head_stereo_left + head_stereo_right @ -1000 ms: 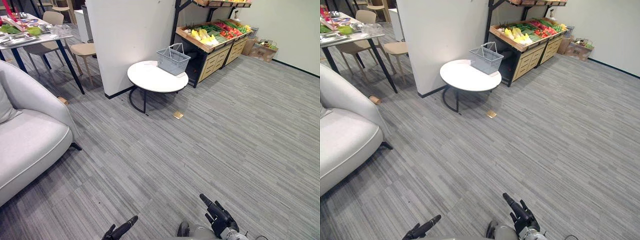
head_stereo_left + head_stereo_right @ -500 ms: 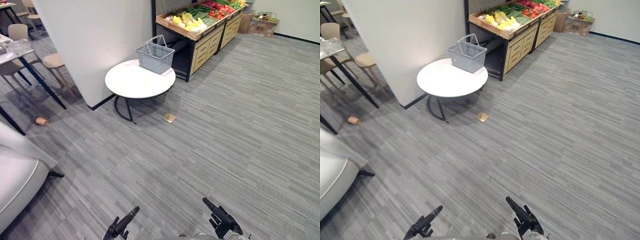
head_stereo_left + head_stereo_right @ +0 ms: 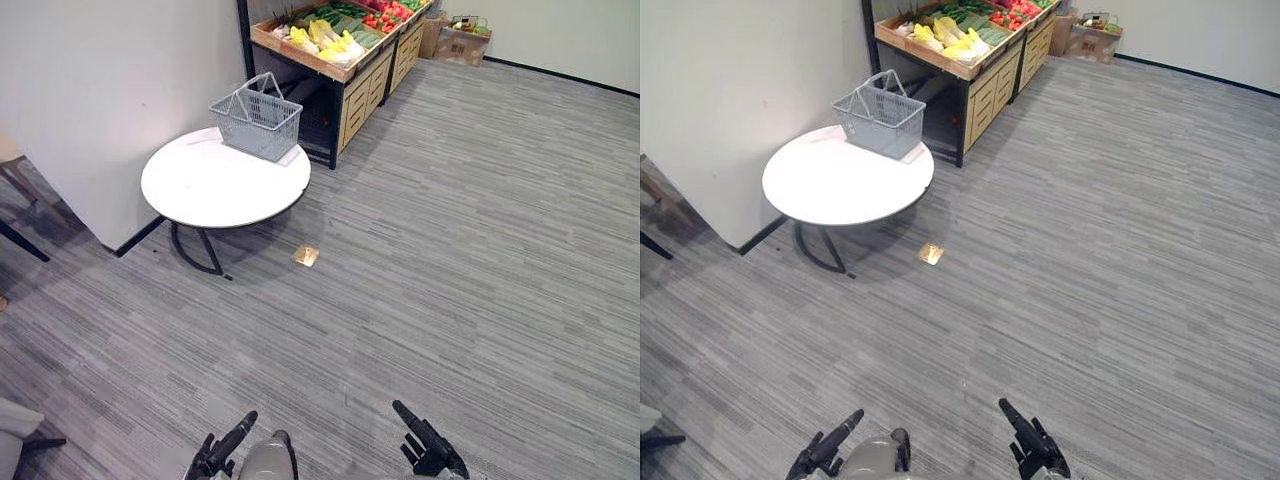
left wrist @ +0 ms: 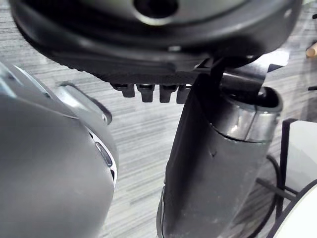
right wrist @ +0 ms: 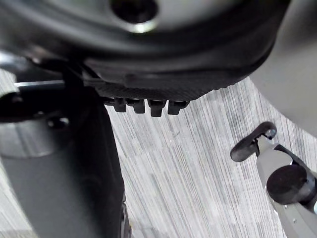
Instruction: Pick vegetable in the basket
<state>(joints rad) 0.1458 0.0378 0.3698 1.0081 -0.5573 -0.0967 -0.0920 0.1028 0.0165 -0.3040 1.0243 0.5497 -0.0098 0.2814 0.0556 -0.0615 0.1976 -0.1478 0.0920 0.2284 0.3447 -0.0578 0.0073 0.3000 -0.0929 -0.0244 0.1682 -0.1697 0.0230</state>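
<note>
Vegetables (image 3: 327, 38) lie well apart from both hands, heaped on the wooden produce stand (image 3: 352, 78) at the far side of the room. Nearest, at the lower edge of the eye views, the left hand (image 3: 222, 452) hangs low over the grey striped floor (image 3: 470, 250), its fingers straight and spread from the thumb, holding nothing; the right hand (image 3: 430, 455) hangs beside it at the same height, fingers likewise straight and loose, nothing in it; its wrist view shows a row of fingertips (image 5: 146, 105) above bare floor. Further out, a small tan scrap (image 3: 306, 256) lies flat on the floor, just beside the dark curved legs of the round white surface (image 3: 215, 185); that surface stands close to a white wall (image 3: 100, 80). A grey mesh basket (image 3: 257, 117) sits on the far edge of the surface, upright, its two handles raised. Just behind the basket stands the produce stand, drawers in its front; yellow and pale pieces fill its near end, green ones lie past them, red ones (image 3: 385, 15) further still. Beyond the stand, a cardboard box (image 3: 458, 42) rests on the floor by the far wall.
</note>
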